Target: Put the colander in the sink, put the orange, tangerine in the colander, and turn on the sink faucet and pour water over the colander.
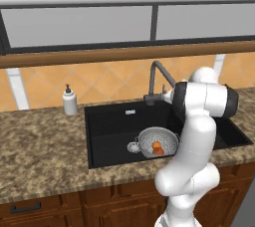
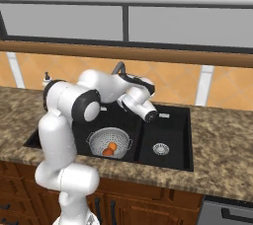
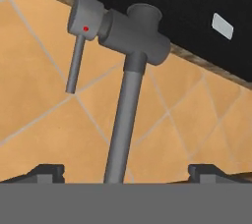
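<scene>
Speckled brown granite worktop [image 1: 35,136] above wooden cabinet fronts. A black sink [image 1: 107,126] is recessed near its front edge. A white soap dispenser [image 1: 69,100] stands on the worktop just beyond the sink's rear left corner. The dark grey sink faucet [image 1: 155,79] rises at the worktop's back edge, behind the sink.

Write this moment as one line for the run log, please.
colander in sink, two fruits inside | gripper open, facing sink faucet lever | no water running
</scene>
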